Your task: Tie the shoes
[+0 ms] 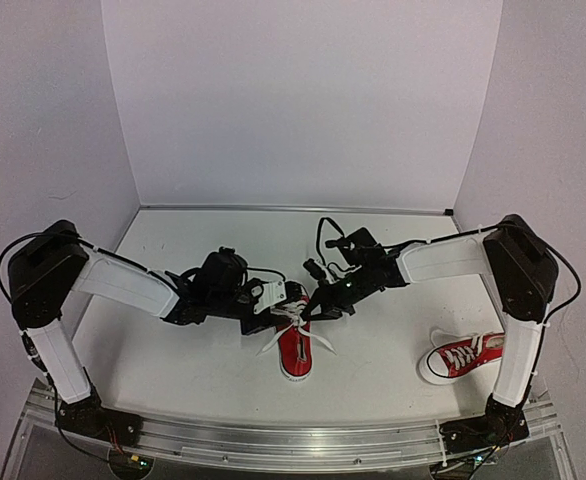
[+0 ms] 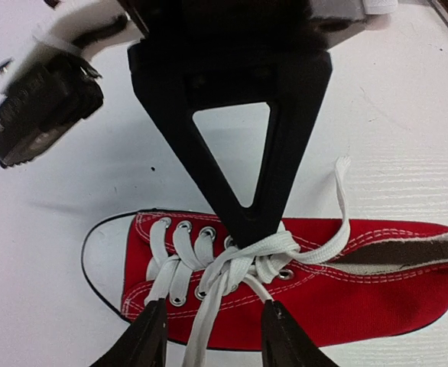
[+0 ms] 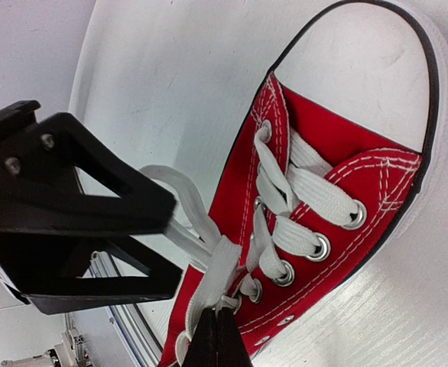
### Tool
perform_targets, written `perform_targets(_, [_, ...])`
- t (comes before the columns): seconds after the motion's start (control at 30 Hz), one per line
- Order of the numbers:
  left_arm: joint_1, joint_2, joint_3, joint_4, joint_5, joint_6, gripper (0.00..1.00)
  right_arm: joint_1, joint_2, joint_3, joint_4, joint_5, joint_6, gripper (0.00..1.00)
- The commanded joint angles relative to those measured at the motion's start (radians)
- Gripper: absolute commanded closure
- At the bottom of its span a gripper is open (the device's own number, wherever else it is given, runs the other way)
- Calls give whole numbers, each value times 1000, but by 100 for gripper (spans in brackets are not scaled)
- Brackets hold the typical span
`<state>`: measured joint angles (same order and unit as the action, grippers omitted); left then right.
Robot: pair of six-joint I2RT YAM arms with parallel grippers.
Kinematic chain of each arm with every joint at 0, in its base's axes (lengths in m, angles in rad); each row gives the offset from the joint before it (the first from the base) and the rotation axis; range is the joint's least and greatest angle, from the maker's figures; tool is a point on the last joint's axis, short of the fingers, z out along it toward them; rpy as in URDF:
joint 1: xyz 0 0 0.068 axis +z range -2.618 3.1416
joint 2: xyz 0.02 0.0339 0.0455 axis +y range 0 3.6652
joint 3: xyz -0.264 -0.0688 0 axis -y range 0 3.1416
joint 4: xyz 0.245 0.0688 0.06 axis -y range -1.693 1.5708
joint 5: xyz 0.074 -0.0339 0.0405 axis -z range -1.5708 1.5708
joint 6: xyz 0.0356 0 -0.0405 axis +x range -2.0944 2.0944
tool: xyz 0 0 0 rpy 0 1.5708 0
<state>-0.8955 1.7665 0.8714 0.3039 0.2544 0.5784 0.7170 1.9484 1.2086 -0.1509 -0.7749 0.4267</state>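
My left end effector (image 2: 212, 340) hangs open over the red sneaker (image 2: 346, 267) at the middle of the counter (image 2: 407, 138), with a white lace (image 2: 206, 321) running between its fingers. My right end effector (image 3: 218, 336) is closed, its tips at the lace crossing; whether it pinches lace I cannot tell. The second sneaker (image 1: 463, 355) lies by my right arm's base.

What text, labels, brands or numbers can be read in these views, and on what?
No text can be read.
Faint marks on the black housing, left wrist view: too blurred to read.
No legible brand or label on the shoe between the arms or the shoe by the right arm's base.
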Motion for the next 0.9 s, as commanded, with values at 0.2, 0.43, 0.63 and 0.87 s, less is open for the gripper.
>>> perform_targets(0.2, [10, -41, 28, -93, -35, 82, 43, 4, -44, -7, 13, 3, -19, 100])
perform_targets(0.43, [10, 27, 102, -148, -73, 112, 38, 5, -51, -3, 11, -7, -27, 100])
perform_targets(0.63, [10, 45, 126, -178, -75, 122, 53, 5, -56, -1, 10, -9, -29, 100])
perform_targets(0.87, [10, 35, 96, -180, -72, 111, 86, 5, -84, -25, 10, 10, -29, 100])
